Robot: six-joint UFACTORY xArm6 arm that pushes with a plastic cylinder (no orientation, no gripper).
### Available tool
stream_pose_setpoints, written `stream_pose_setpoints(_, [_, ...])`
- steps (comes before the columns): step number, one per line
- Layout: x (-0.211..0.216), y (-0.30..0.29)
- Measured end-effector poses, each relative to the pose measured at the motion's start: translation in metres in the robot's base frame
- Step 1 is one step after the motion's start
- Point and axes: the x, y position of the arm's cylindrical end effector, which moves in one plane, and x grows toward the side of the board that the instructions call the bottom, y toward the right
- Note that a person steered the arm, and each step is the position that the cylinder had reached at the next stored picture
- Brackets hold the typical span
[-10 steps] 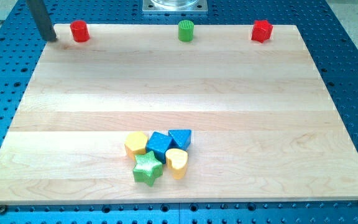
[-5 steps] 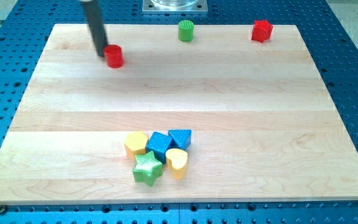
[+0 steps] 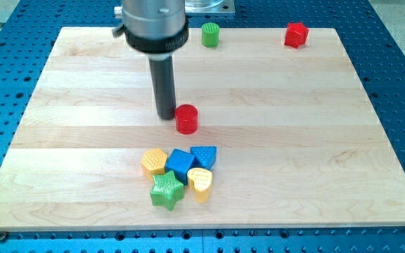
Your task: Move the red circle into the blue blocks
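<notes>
The red circle (image 3: 186,119) stands on the wooden board, a little above the cluster of blocks. My tip (image 3: 166,115) touches its upper left side. Below it lie a blue cube (image 3: 180,164) and a blue triangle (image 3: 204,155), side by side. The red circle is a short gap above the blue cube, not touching it.
A yellow hexagon (image 3: 154,161), a yellow heart (image 3: 200,183) and a green star (image 3: 167,190) crowd around the blue blocks. A green cylinder (image 3: 210,34) and a red block (image 3: 296,34) stand at the board's top edge (image 3: 259,29).
My tip has pushed the red circle from the top left corner down and to the right, to just above the blue blocks. The other blocks have not moved.
</notes>
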Motion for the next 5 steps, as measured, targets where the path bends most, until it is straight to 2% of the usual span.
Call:
stream_pose_setpoints(1, [0.01, 0.031])
stream_pose_setpoints(2, [0.07, 0.031])
stream_pose_setpoints(3, [0.074, 0.034])
stream_pose_setpoints(4, [0.029, 0.062])
stream_pose_setpoints(5, [-0.034, 0.151])
